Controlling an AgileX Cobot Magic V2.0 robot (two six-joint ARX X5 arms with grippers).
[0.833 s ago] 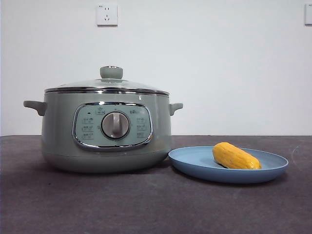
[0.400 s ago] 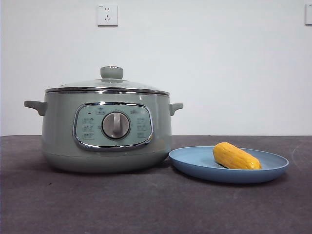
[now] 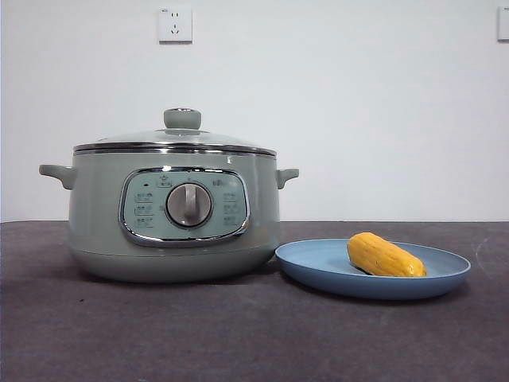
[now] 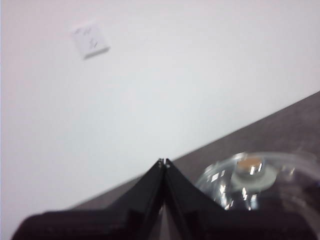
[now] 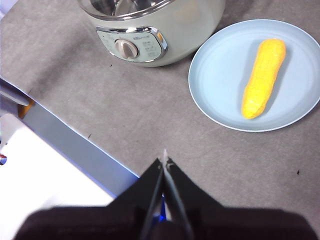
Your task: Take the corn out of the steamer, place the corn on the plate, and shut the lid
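corn (image 3: 386, 255) lies on the plate (image 3: 318, 267), lid (image 3: 179, 137) sits on the steamer (image 3: 95, 215); task looks done, left gripper (image 4: 164, 162) and right gripper (image 5: 165, 159) both clenched, empty

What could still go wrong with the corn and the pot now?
Not much, it seems. The corn lies loose on the plate, about in the middle, though a bump might roll it to the rim. The plate sits very close to the steamer, so nudging either could shift the other. The lid looks seated, though I cannot check its far edge. Both grippers, left gripper and right gripper, are shut and away.
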